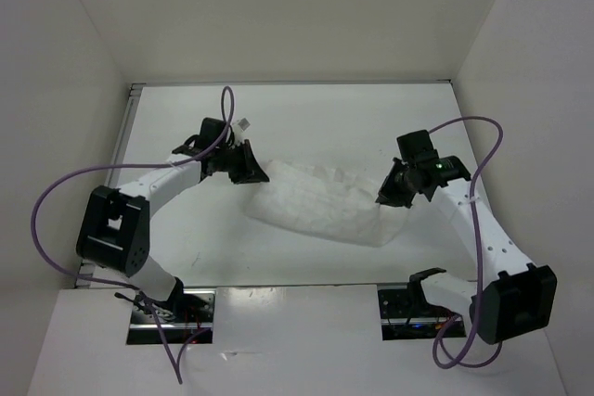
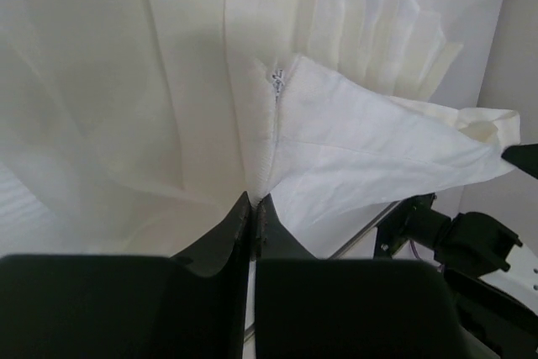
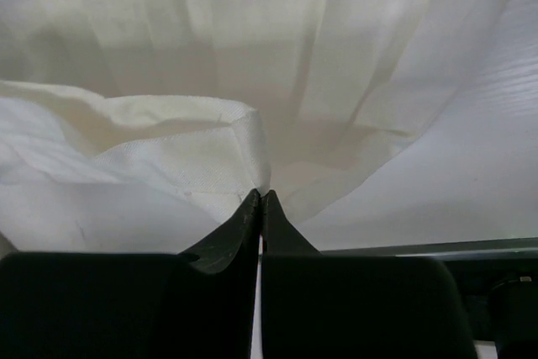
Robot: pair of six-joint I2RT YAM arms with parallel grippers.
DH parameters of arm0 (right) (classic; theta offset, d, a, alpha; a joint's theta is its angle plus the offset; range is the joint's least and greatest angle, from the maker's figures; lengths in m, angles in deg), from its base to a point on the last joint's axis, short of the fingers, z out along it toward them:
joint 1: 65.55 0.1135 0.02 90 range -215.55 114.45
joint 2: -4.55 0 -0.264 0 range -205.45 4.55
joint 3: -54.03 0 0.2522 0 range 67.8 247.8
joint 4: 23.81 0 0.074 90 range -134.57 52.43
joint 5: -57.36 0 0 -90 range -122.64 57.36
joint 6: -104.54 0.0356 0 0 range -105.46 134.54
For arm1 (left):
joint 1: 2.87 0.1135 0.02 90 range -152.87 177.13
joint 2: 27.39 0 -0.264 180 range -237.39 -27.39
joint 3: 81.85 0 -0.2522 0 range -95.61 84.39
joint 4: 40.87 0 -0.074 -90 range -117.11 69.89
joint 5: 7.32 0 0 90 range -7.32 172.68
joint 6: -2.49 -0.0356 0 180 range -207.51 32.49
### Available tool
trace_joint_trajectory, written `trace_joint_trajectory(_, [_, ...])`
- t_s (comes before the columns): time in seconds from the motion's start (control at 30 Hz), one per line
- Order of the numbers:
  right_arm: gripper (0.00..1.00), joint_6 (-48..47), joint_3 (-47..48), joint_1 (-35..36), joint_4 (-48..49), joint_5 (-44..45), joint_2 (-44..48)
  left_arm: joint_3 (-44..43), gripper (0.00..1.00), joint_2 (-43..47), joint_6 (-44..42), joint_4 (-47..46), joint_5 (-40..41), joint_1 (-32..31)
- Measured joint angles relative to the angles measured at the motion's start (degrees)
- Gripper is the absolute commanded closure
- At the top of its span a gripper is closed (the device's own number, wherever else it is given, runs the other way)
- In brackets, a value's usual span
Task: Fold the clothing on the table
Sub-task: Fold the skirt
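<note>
The clothing (image 1: 320, 203), a white pleated skirt, stretches across the middle of the table (image 1: 278, 108) between both arms. My left gripper (image 1: 255, 173) is shut on the skirt's left end. In the left wrist view the fabric (image 2: 336, 132) runs straight into the pinched fingertips (image 2: 255, 202), with a small zipper pull (image 2: 276, 81) above them. My right gripper (image 1: 387, 195) is shut on the skirt's right end. The right wrist view shows a bunched fold of the skirt (image 3: 168, 140) meeting its closed tips (image 3: 261, 195). The held ends look raised slightly off the tabletop.
White wall panels (image 1: 278, 6) enclose the table at the back and both sides. Purple cables (image 1: 56, 192) loop beside each arm. The arm bases (image 1: 172, 312) sit at the near edge. A small white tag (image 1: 244, 124) shows near the left wrist.
</note>
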Motion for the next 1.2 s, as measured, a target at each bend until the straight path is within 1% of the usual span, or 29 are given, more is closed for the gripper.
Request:
trace_joint_trajectory(0.13, [1.0, -0.31, 0.07, -1.09, 2.1, 3.82, -3.67, -5.11, 0.99, -4.37, 0.15, -0.87, 1.07, -0.02])
trace_joint_trajectory(0.27, [1.0, -0.85, 0.2, -2.69, 4.72, 5.51, -6.67, -8.57, 0.99, -7.5, 0.22, -1.68, 1.51, -0.09])
trace_joint_trajectory(0.47, [1.0, -1.99, 2.14, -5.2, 8.26, 6.43, -10.84, -9.2, 0.99, -9.07, 0.94, -1.75, 1.68, -0.33])
trace_joint_trajectory(0.7, [1.0, -3.43, 5.27, -5.4, 11.1, 7.93, -17.97, -9.84, 0.99, -10.86, 1.01, -1.73, 2.34, -0.33])
trace_joint_trajectory(0.9, [1.0, -4.39, 8.37, -5.4, 14.62, 10.78, -24.74, -12.13, 0.99, -14.75, 1.16, -1.86, 3.02, -0.33])
trace_joint_trajectory(0.93, [0.94, -4.46, 8.79, -5.44, 15.5, 11.1, -25.75, -12.57, 0.92, -15.52, 1.25, -1.79, 3.32, -0.31])
trace_joint_trajectory(0.97, [0.83, -4.46, 9.38, -5.51, 16.24, 11.43, -26.91, -13.31, 0.56, -16.63, 1.38, -1.6, 3.65, -0.33])
trace_joint_trajectory(1.0, [0.65, -4.24, 9.99, -5.57, 16.85, 11.76, -27.89, -13.94, 0.49, -17.53, 1.05, -1.55, 3.96, -0.33])
trace_joint_trajectory(1.03, [0.51, -4.42, 10.97, -5.62, 16.98, 12.94, -29.09, -15.21, 0.43, -18.84, 1.57, -0.92, 4.9, -0.33])
trace_joint_trajectory(1.1, [0.41, -4.02, 12.44, -5.95, 17.33, 15.15, -30.29, -18.16, 0.33, -21.09, 1.29, 0.52, 7.06, -0.04])
trace_joint_trajectory(1.13, [0.34, -3.96, 12.68, -6.12, 17.64, 16.61, -30.29, -19.76, 0.26, -21.88, 1.51, 1.09, 8.31, 0.22])
trace_joint_trajectory(1.17, [0.22, -3.96, 12.7, -6.23, 17.66, 18.1, -29.77, -20.98, 0.19, -22.14, 1.77, 1.42, 9.9, 0.55])
trace_joint_trajectory(1.2, [0.2, -3.54, 12.7, -6.34, 17.62, 19.43, -28.92, -21.7, 0.18, -22.01, 2.05, 1.75, 11.19, 0.87])
